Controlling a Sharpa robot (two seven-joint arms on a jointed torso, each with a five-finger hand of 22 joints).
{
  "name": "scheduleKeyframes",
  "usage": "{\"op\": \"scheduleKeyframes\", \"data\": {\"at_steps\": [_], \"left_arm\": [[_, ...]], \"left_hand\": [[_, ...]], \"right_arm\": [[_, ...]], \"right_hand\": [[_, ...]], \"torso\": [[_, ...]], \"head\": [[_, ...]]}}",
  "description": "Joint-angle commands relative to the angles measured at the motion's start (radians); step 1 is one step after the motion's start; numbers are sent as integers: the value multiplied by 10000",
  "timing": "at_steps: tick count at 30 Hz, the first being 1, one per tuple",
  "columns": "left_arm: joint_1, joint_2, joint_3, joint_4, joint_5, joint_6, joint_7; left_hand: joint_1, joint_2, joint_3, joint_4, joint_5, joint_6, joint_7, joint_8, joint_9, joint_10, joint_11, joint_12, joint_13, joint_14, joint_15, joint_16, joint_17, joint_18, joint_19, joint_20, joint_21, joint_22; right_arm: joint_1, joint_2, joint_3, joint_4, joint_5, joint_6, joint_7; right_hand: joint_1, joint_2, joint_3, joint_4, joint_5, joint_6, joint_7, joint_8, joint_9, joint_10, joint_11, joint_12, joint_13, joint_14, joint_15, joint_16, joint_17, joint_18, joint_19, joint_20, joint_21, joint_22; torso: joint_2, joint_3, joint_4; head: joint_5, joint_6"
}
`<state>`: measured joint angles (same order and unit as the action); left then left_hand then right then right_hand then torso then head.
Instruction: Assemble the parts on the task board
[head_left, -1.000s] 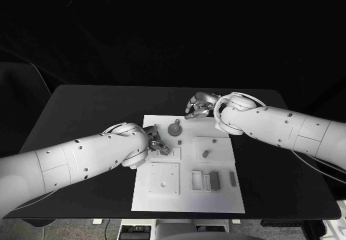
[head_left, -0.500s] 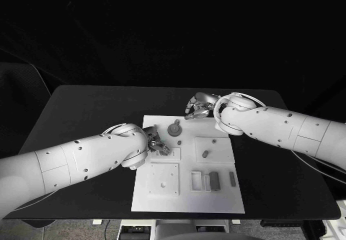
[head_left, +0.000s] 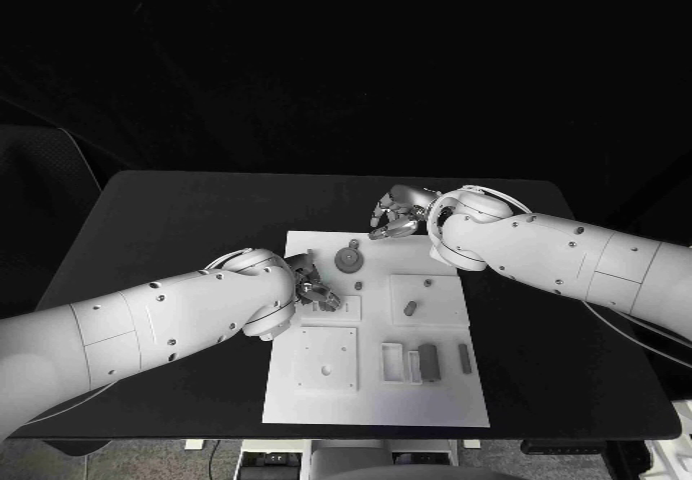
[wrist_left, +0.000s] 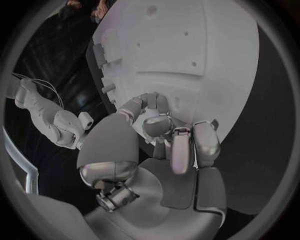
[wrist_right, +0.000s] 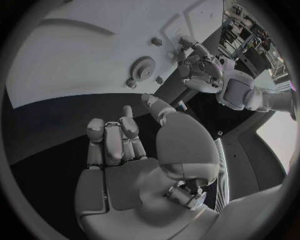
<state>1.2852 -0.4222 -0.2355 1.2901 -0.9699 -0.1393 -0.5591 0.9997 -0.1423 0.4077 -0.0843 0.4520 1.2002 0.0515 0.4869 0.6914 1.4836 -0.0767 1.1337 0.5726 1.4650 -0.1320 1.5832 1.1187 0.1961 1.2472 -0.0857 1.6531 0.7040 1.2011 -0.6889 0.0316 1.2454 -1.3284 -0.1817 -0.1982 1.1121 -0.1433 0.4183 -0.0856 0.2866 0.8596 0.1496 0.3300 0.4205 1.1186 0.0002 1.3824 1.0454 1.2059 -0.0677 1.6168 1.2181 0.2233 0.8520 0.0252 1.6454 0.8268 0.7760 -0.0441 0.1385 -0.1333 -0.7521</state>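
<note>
The left hand (head_left: 317, 292) is hovering low over the left middle of the task board (head_left: 375, 400), beside a small peg (head_left: 358, 285); in the left wrist view its fingers (wrist_left: 181, 150) are curling inward over the white plate, and I cannot tell whether they are pinching a part. The right hand (head_left: 395, 213) is hanging at the board's far edge, over the black table (head_left: 188, 220), fingers (wrist_right: 112, 140) loosely curled and holding nothing visible. The round gear (head_left: 348, 260) is lying flat near the board's far end, between the two hands. Judging from this, a part is being seated or picked at the left; next comes careful alignment over its socket.
</note>
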Motion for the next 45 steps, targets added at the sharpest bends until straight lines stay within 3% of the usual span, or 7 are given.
{"op": "scheduleKeyframes", "data": {"at_steps": [1,15,42,43,45], "left_arm": [[-12,20,-5,-4,47,-216,92],[-14,13,-1,-8,113,-308,160],[-17,88,2,-89,114,-474,245],[-17,92,2,-88,114,-473,243],[-17,93,2,-93,153,-445,258]], "left_hand": [[-44,27,-34,-6,-56,1378,68,-32,-14,412,-115,42,-12,931,-24,-55,-15,657,-25,-38,1240,15],[104,148,58,-103,-9,1376,44,-28,-7,410,-135,47,-17,934,-33,-61,-24,657,-23,-63,1225,9],[-56,-9,-80,-89,-300,1348,65,-36,-2,394,-126,53,-23,934,-31,-67,-36,657,-18,-67,1219,9],[-39,6,-71,-99,-308,1334,66,-44,-4,391,-128,52,-25,934,-32,-68,-37,657,-18,-70,1217,8],[468,253,272,-289,-249,1224,71,-107,-23,367,-149,55,-39,930,-43,-83,-59,657,-10,-105,1193,-4]], "right_arm": [[-5,-2,3,7,-38,129,39],[-6,-2,3,0,-38,165,35],[-9,9,3,-1,-38,177,41],[-9,9,3,0,-38,177,40],[-10,9,3,0,-38,177,40]], "right_hand": [[-86,16,45,40,41,82,141,13,-9,50,-18,44,-11,2,-34,44,3,145,-33,-1,65,-12],[-89,17,49,41,41,81,141,13,-10,50,-18,45,-12,1,-34,45,1,146,-33,-2,66,-13],[-95,19,55,41,41,79,142,12,-11,50,-19,46,-14,15,-35,52,12,147,-33,-2,68,-14],[-95,19,55,41,41,79,142,12,-11,50,-19,46,-14,14,-35,51,11,147,-33,-2,68,-14],[-96,19,56,41,41,79,142,12,-11,50,-19,46,-14,19,-35,53,15,147,-33,-2,68,-14]], "torso": [[0,0,1],[-2,2,2],[0,3,5],[0,3,5],[-1,6,3]], "head": [[-2,-5],[-13,15],[-27,-6],[-27,-6],[-13,-3]]}}
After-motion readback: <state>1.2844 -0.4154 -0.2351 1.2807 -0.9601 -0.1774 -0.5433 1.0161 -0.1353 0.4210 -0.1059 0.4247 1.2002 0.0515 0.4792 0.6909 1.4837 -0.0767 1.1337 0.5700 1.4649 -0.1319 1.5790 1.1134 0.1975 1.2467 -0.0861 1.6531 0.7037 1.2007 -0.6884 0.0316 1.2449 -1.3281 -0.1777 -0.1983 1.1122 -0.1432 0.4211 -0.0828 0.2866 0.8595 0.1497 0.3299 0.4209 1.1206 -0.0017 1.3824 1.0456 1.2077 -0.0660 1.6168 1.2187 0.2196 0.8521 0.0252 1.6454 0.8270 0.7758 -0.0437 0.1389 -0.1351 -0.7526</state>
